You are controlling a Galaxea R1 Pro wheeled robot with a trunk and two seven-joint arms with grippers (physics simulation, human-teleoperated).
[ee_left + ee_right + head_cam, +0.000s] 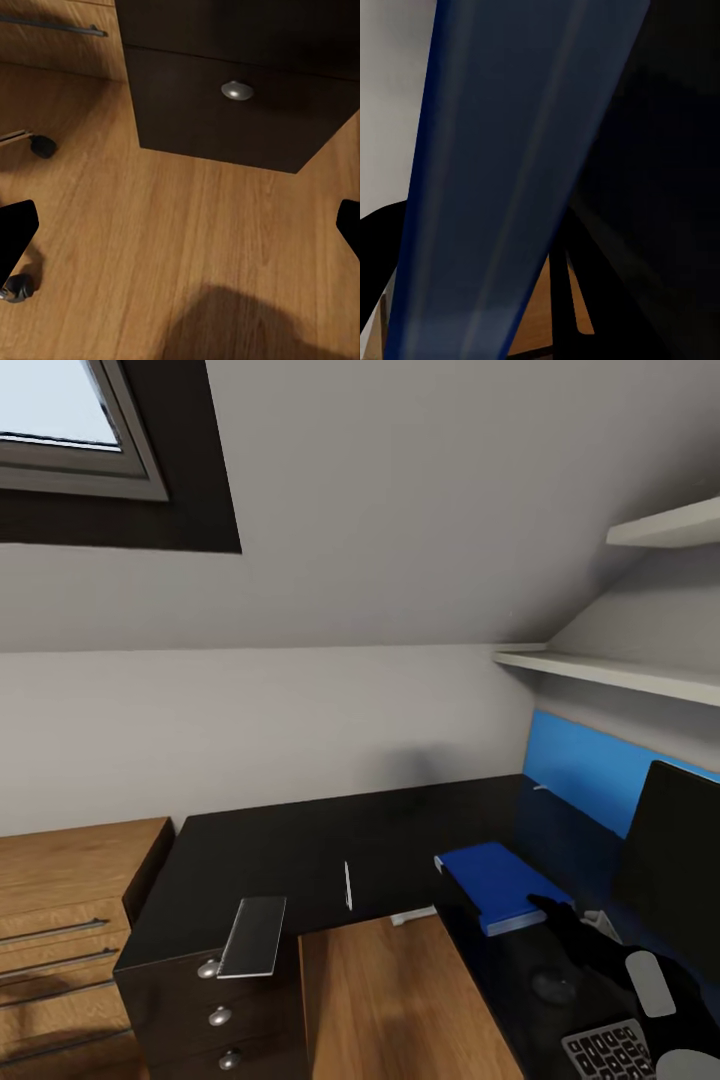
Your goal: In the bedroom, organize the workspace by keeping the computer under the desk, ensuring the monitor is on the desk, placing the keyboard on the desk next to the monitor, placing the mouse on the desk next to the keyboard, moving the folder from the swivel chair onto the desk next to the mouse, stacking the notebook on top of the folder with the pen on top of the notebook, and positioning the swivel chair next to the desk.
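Observation:
The blue folder [495, 882] lies on the right wing of the black desk [300, 850], just in front of the monitor [672, 865]. My right gripper [552, 916] sits at the folder's near corner and appears shut on it; up close the folder [517, 172] runs between its fingers. The keyboard [610, 1050] and the dim mouse [552, 987] are nearer me on the same wing. The pen [347, 885] lies by the desk's inner front edge. A small flat notebook [252, 937], grey in this light, overhangs the desk edge above the drawers. My left gripper [180, 229] is open above the floor.
A light wooden dresser [70, 905] stands left of the desk. The drawer unit [232, 105] with round knobs is near my left gripper, with chair castors [41, 145] on the wood floor. A blue wall panel [590, 765] and shelves [620, 675] are above the right wing.

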